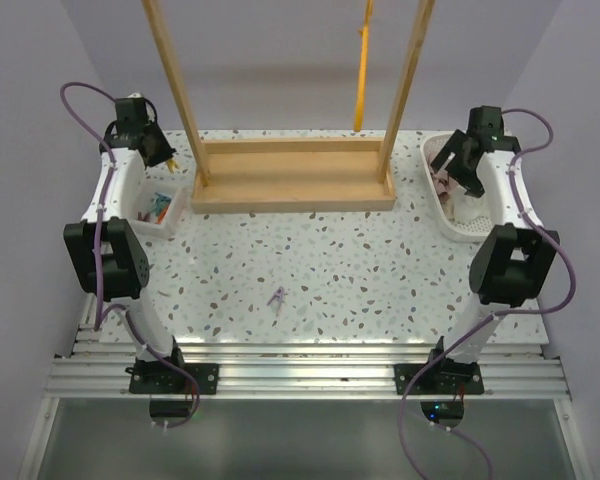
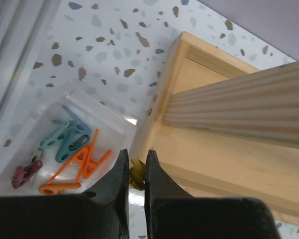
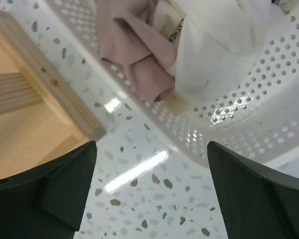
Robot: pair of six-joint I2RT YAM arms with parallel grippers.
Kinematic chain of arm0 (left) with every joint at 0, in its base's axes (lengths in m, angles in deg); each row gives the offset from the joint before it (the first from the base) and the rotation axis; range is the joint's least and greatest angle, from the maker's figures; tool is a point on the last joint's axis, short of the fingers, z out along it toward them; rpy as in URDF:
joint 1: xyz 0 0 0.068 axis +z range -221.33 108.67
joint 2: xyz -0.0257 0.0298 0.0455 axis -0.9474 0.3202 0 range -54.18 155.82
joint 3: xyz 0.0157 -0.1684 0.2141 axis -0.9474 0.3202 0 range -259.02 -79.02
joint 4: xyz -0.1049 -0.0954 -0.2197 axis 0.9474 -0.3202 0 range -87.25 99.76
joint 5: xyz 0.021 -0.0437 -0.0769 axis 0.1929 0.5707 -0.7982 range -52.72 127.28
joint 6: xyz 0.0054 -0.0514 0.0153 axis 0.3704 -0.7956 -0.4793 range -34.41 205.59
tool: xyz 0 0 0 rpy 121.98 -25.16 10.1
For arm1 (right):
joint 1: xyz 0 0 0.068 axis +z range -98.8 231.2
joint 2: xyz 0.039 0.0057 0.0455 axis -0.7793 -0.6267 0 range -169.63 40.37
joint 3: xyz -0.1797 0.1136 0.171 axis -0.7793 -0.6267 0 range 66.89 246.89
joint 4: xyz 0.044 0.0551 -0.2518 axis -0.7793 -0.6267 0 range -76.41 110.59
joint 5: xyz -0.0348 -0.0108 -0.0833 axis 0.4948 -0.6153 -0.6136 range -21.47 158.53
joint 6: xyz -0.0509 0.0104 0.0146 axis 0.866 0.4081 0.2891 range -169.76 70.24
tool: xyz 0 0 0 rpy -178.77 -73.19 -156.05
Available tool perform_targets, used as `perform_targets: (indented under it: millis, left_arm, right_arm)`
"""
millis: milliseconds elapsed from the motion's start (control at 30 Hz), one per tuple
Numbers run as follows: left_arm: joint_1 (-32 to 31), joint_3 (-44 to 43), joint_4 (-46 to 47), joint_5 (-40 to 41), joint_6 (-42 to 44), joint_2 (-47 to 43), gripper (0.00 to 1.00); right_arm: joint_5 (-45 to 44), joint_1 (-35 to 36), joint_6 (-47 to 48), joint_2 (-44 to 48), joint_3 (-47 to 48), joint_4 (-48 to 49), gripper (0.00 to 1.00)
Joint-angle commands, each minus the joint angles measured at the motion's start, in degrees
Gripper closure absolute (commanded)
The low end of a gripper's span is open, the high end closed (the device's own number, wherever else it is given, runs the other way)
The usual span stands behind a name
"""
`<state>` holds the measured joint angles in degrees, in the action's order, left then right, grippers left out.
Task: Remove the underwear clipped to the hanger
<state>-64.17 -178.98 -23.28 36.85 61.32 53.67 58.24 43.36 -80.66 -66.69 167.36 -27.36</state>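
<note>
Limp, wrinkled white underwear [image 3: 212, 52] lay in the perforated plastic basket [image 3: 269, 114] at far right, touching pink cloth [image 3: 134, 55]. The right tool [image 3: 150, 149] hung released above it. The thin yellow-orange hanger [image 1: 360, 75], its top cut off, hung between the wooden rack's [image 1: 292, 175] 2 posts. The left tool [image 2: 137, 152] clenched a yellow clip [image 2: 136, 175], mostly hidden.

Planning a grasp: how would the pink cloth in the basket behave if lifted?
Probably floppy: the pink cloth lies in soft folds in the basket, so it would likely sag. Likely light, since it looks thin. Its matte surface probably would not slip much from the jaws.
</note>
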Motion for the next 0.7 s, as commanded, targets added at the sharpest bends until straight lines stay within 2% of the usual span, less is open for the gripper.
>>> perform_targets:
  millis: [0,133,200,300,333,367,433,500,600,633,667]
  left_arm:
    - [0.7,-2.7,-6.4,10.0,2.1,0.4,1.00]
    - [0.8,1.3,-7.7,13.6,2.3,0.4,1.00]
    - [1.3,4.2,-7.7,14.5,2.1,0.3,1.00]
    - [2.0,7.1,-6.8,14.1,1.9,-0.4,1.00]
    - [2.0,8.0,-6.1,13.9,1.9,-0.8,0.99]
    - [2.0,8.4,-6.0,13.8,1.9,-1.0,0.88]
    - [2.1,9.1,-5.5,13.4,2.0,-1.4,0.81]
    - [2.2,10.3,-4.7,13.7,2.0,-1.9,0.57]
    - [2.6,11.4,-3.4,13.6,2.2,-2.8,0.31]
    - [2.5,12.0,-3.0,13.6,2.3,-3.9,0.19]
    - [2.6,12.2,-2.7,13.7,2.3,-4.4,0.00]
  right_arm:
    - [4.6,0.5,3.5,9.0,-4.2,2.9,0.04]
    - [11.5,1.2,2.1,18.4,-13.3,8.3,0.02]
    - [14.7,4.1,2.7,20.1,-15.1,8.8,0.02]
    - [18.1,14.2,7.4,19.7,-12.4,4.6,0.02]
    - [18.1,20.2,9.2,19.3,-11.6,1.2,0.02]
    - [17.5,23.2,9.6,18.7,-11.2,0.4,0.02]
    - [16.4,28.1,9.5,18.7,-12.1,-0.2,0.02]
    - [15.4,33.9,8.5,19.0,-14.6,1.3,0.02]
    - [12.1,40.9,7.8,17.8,-14.9,1.0,0.02]
    - [11.0,44.3,8.2,17.3,-14.7,0.7,0.02]
    - [10.4,45.7,8.1,16.6,-14.1,0.4,0.02]
